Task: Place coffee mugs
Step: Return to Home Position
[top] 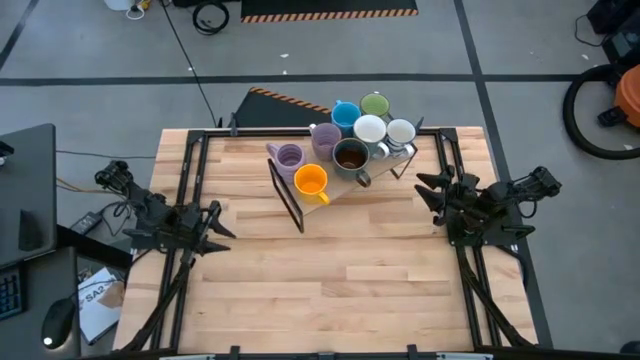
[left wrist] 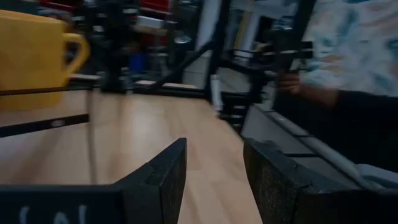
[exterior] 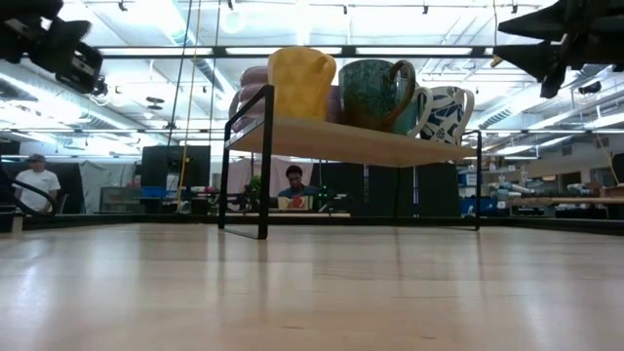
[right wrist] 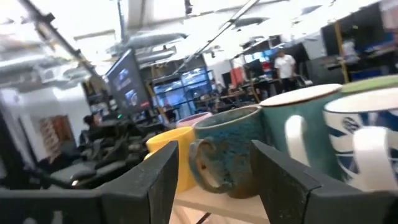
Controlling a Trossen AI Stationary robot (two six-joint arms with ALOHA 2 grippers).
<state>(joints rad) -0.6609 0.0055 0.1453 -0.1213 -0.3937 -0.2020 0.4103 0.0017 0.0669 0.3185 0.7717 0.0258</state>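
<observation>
Eight coffee mugs (top: 350,157) crowded the shelf (top: 285,195) at the desk (top: 340,280) far side, stiff, breakable, probably best taken by rim or handle, while the left gripper (top: 215,225) and right gripper (top: 430,190) hung released and empty near either edge.

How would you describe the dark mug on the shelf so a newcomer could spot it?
On the wooden table, a black-framed shelf at the far edge holds a cluster of mugs. The dark mug stands in the front row, right of the orange mug as seen from above. It alone is brown inside with a speckled teal outside.
</observation>
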